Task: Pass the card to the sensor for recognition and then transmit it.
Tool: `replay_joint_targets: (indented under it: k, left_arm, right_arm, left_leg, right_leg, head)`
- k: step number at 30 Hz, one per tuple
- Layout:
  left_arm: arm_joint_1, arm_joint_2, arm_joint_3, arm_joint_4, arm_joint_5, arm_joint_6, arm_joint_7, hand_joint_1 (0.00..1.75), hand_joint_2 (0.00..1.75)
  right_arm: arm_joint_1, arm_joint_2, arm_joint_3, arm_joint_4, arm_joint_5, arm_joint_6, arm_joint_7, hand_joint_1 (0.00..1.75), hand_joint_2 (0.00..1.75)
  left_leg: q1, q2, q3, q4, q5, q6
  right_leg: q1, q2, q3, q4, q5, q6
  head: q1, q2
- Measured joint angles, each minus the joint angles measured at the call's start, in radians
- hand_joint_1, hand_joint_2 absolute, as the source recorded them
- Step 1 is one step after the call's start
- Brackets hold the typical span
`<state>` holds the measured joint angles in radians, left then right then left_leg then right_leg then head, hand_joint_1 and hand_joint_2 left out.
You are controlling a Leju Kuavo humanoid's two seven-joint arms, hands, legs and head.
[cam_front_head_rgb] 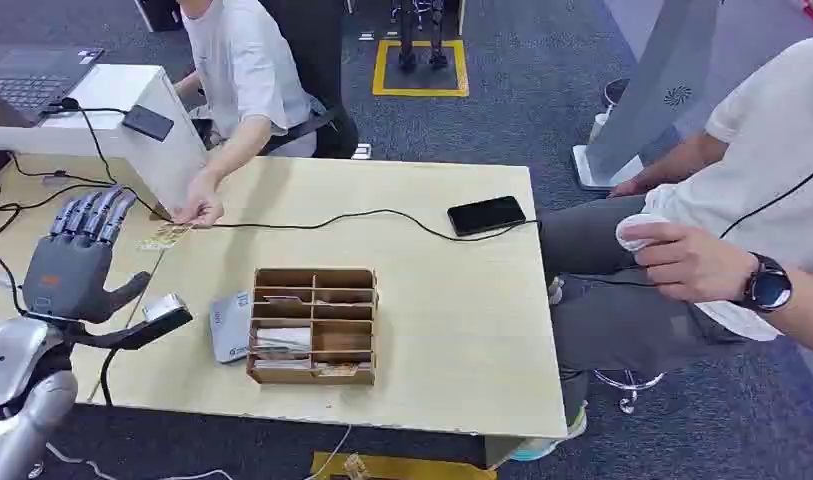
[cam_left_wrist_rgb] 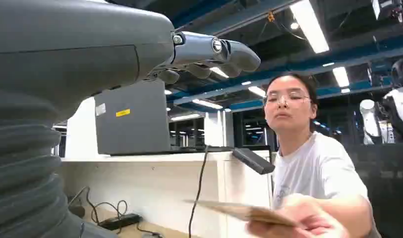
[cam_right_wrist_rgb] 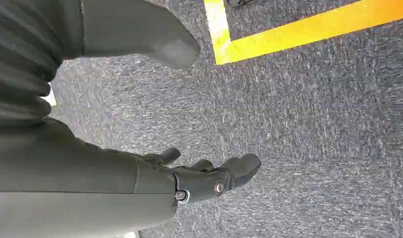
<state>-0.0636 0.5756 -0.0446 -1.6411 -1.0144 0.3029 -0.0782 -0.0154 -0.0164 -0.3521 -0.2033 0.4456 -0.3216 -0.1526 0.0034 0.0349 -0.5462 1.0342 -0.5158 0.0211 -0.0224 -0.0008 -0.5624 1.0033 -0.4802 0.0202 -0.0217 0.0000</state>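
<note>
The left hand [cam_front_head_rgb: 77, 262] was raised over the table's left side, palm down, fingers [cam_front_head_rgb: 90, 215] straight and close together, thumb held apart; it held nothing. The right hand [cam_right_wrist_rgb: 199, 176] hung at the robot's side above grey carpet, fingers loosely extended and apart, also holding nothing.

The card [cam_front_head_rgb: 165, 236] was held up just above the table [cam_front_head_rgb: 452, 320], just beyond and slightly right of the left fingertips. A seated person's hand [cam_front_head_rgb: 200, 209] gripped its far end. The card's long axis appeared to run from near-left to far-right. In the left wrist view the card [cam_left_wrist_rgb: 239, 211] was seen edge-on, offered below the fingers.

The left hand was clearly the nearer one, so the pick-up would in all likelihood fall to it. The move would call for a short reach forward and down, and the fingers would have to close on the card's near end.

The robot's own wrist camera on a dark mount was just right of the left hand. A grey card reader [cam_front_head_rgb: 230, 327] lay just right of the wrist camera, touching a wooden compartment box [cam_front_head_rgb: 314, 325]. A black cable [cam_front_head_rgb: 322, 222] crossed the table close behind the card toward a phone [cam_front_head_rgb: 486, 215]. Open tabletop lay between card and wrist camera. A white partition [cam_front_head_rgb: 172, 150] bounded the far-left corner and limited room there.
</note>
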Motion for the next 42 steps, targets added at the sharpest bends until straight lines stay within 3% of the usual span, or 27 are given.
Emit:
replay_joint_targets:
  k: [8, 9, 23, 31, 34, 38, 42]
  left_arm:
    - [-0.021, -0.013, 0.0, 0.013, -0.018, 0.007, 0.015, 0.0, 1.75]
    - [-0.023, -0.015, 0.0, 0.015, -0.018, 0.006, 0.018, 1.75, 1.75]
    - [-0.031, -0.02, 0.0, 0.026, 0.03, -0.009, 0.029, 1.75, 1.75]
    - [-0.031, -0.023, 0.0, 0.026, 0.158, -0.031, -0.024, 1.75, 1.75]
    - [-0.039, -0.049, 0.001, 0.026, 0.246, -0.084, -0.009, 1.75, 1.75]
    - [-0.062, -0.084, 0.001, 0.034, 0.44, -0.253, 0.045, 1.75, 1.75]
    - [-0.076, -0.103, 0.0, 0.047, 0.554, -0.338, 0.076, 1.75, 1.75]
  right_arm:
    - [0.0, 0.0, -0.007, 0.0, 0.012, 0.0, 0.0, 0.0, 1.75]
    - [0.0, 0.0, -0.008, 0.0, 0.012, 0.0, 0.0, 0.0, 1.75]
    - [0.0, 0.0, -0.018, 0.0, 0.018, 0.0, 0.0, 0.0, 1.75]
    - [0.0, 0.0, -0.024, 0.0, 0.034, -0.001, 0.0, 0.0, 1.75]
    - [0.0, 0.001, -0.028, 0.0, 0.035, -0.007, 0.001, 0.0, 1.75]
    - [0.0, 0.004, -0.042, -0.002, 0.035, -0.016, 0.008, 0.0, 1.75]
    - [0.0, 0.006, -0.054, -0.004, 0.036, -0.016, 0.008, 0.0, 1.75]
  left_leg:
    - [0.0, 0.0, 0.0, 0.0, 0.0, 0.0]
    - [0.0, 0.0, 0.0, 0.0, 0.0, 0.0]
    - [0.0, 0.0, 0.0, 0.0, 0.0, 0.0]
    - [0.0, 0.0, 0.0, 0.0, 0.0, 0.0]
    - [0.0, 0.0, 0.0, 0.0, 0.0, 0.0]
    - [0.0, 0.0, 0.0, 0.0, 0.0, 0.0]
    - [0.0, 0.0, 0.0, 0.0, 0.0, 0.0]
  right_leg:
    - [0.0, 0.0, 0.0, 0.0, 0.0, 0.0]
    - [0.0, 0.0, 0.0, 0.0, 0.0, 0.0]
    - [0.0, 0.0, 0.0, 0.0, 0.0, 0.0]
    - [0.0, 0.0, 0.0, 0.0, 0.0, 0.0]
    - [0.0, 0.0, 0.0, 0.0, 0.0, 0.0]
    - [0.0, 0.0, 0.0, 0.0, 0.0, 0.0]
    - [0.0, 0.0, 0.0, 0.0, 0.0, 0.0]
  head:
    - [0.0, 0.0]
    - [0.0, 0.0]
    - [0.0, 0.0]
    - [0.0, 0.0]
    - [0.0, 0.0]
    - [0.0, 0.0]
    - [0.0, 0.0]
